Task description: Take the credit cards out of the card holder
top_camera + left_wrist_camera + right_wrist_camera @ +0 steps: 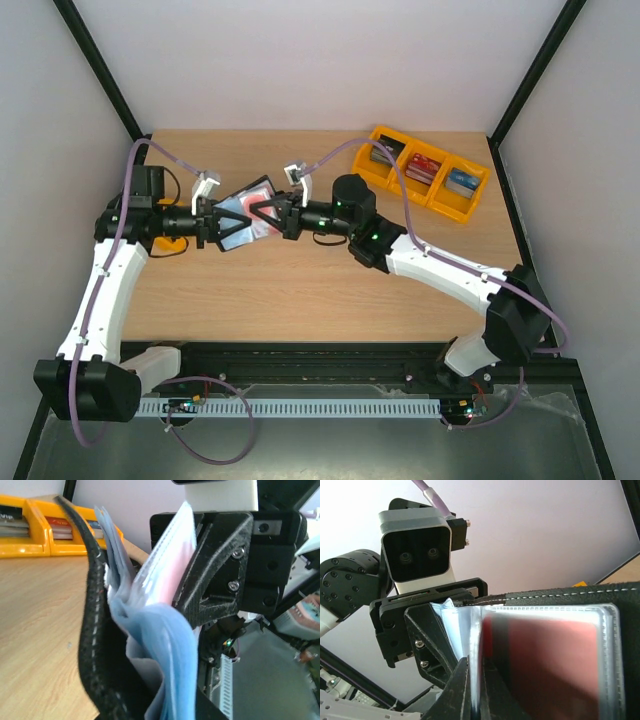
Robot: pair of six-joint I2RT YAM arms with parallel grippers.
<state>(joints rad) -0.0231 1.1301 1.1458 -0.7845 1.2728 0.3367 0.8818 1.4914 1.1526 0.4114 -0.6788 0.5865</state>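
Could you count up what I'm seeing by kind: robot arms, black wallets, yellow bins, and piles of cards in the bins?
Robot arms: 2 (left, right)
Black card holder: 1, held above the table between the two arms
Yellow bins: 4, three joined in a row and one partly hidden under the left arm
Card stacks: 3, one in each joined bin
Total: 10

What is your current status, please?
Left end effector, right end effector both shut on black folding card holder, open, mid-air. Pale pink credit card in clear pocket. Nothing obstructing.
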